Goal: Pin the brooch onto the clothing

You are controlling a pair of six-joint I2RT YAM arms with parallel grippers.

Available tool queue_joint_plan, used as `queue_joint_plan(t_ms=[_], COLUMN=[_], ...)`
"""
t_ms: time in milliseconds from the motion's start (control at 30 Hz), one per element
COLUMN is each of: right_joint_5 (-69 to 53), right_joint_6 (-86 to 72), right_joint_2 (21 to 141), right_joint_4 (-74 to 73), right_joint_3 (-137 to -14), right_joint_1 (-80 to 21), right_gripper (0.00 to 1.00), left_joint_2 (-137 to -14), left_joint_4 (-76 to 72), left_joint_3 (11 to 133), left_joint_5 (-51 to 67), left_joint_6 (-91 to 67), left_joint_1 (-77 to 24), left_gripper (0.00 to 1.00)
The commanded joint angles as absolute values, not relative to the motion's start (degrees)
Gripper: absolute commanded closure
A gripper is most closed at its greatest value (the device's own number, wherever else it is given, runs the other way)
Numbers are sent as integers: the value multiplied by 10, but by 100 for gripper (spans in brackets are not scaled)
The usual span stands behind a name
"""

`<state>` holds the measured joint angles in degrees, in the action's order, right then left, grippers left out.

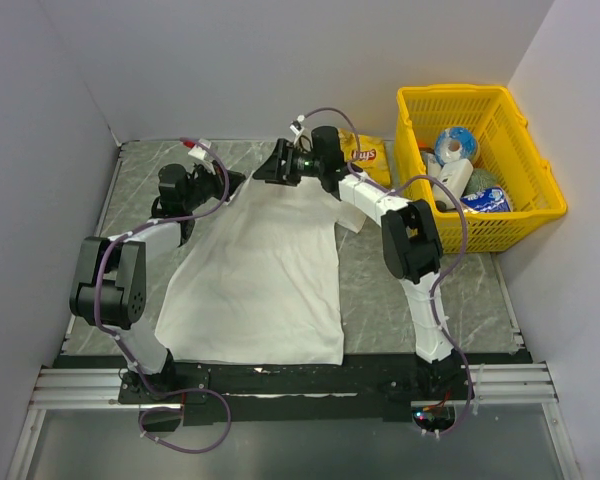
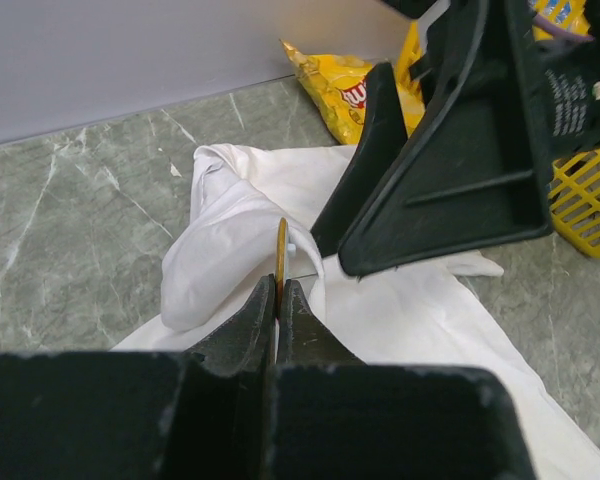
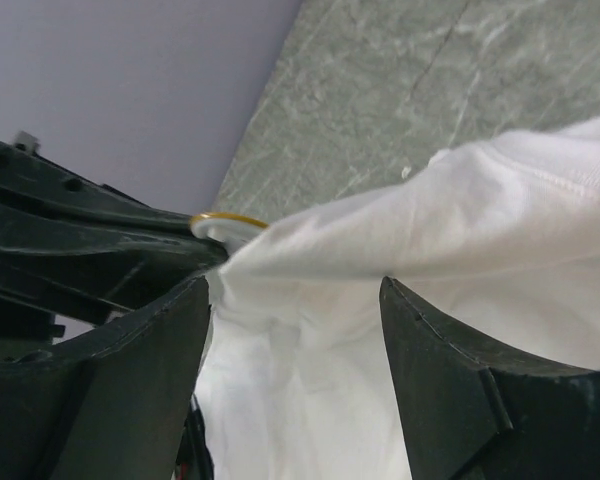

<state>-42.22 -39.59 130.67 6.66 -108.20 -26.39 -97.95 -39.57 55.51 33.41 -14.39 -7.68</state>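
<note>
The white T-shirt (image 1: 260, 270) lies spread on the grey table, with its top edge bunched up at the far side. My left gripper (image 2: 278, 287) is shut on the brooch (image 2: 281, 250), a thin golden disc seen edge-on, right against the raised fold of shirt (image 2: 230, 250). In the right wrist view the brooch (image 3: 223, 222) touches the fold's tip (image 3: 400, 215). My right gripper (image 3: 295, 287) is open, its fingers astride that fold. In the top view both grippers, left (image 1: 232, 183) and right (image 1: 265, 170), meet at the shirt's top edge.
A yellow crisp bag (image 1: 365, 153) lies just behind the right gripper, near the back wall. A yellow plastic basket (image 1: 520, 215) holding several items stands at the far right. Walls close in the table on the left, back and right.
</note>
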Motion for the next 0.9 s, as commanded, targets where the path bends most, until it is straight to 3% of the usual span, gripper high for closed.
queue_joint_plan(t_ms=[0,67,367,567,867], right_joint_5=[-432,-432,-439,-430,-433], right_joint_6=[-404,-405,-432,-436,-466], right_joint_2=[1307,1311,1314,1290,1323], right_joint_4=[64,63,101,131,156], right_joint_3=[-1107,-1109,-1098,-1060,-1068], right_joint_1=[-271,-272,-272,-272,-273], right_gripper=[29,35,38,22,28], left_joint_2=[-945,-945,-945,-943,-942], left_joint_4=[-425,-425,-425,-425,-432], left_joint_3=[557,557,560,557,555], left_joint_5=[354,357,366,364,370], left_joint_6=[-141,-142,-144,-142,-149], left_joint_1=[-76,-76,-77,-77,-77], left_gripper=[99,99,99,99,99])
